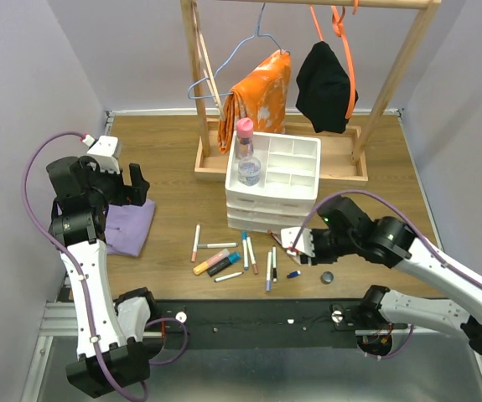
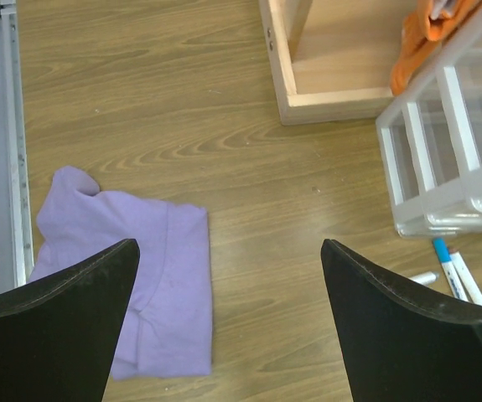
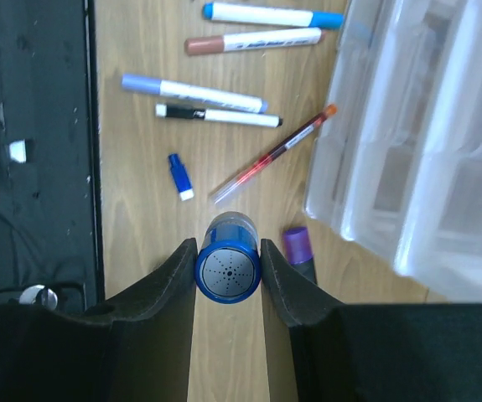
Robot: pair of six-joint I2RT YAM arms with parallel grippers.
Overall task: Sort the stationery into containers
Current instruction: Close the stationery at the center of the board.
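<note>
My right gripper (image 3: 228,249) is shut on a blue-capped bottle (image 3: 228,270), held well above the wood in front of the white drawer unit (image 3: 417,151). Beside it lie a purple-capped marker (image 3: 298,245), a thin red pen (image 3: 274,155) and a small blue cap (image 3: 179,176). Several more pens (image 1: 224,260) are scattered in front of the divided tray (image 1: 295,159). A pink-capped clear bottle (image 1: 249,172) stands in its left compartments. My left gripper (image 2: 230,251) hangs open and holds nothing, over the edge of the purple cloth (image 2: 140,276).
The wooden clothes-rack base (image 1: 215,163) stands behind the drawer unit, with an orange cloth (image 1: 257,96) and a black cloth (image 1: 324,84) hanging above. A small dark round item (image 1: 328,276) lies near the front edge. The black rail (image 3: 31,126) runs along the near side.
</note>
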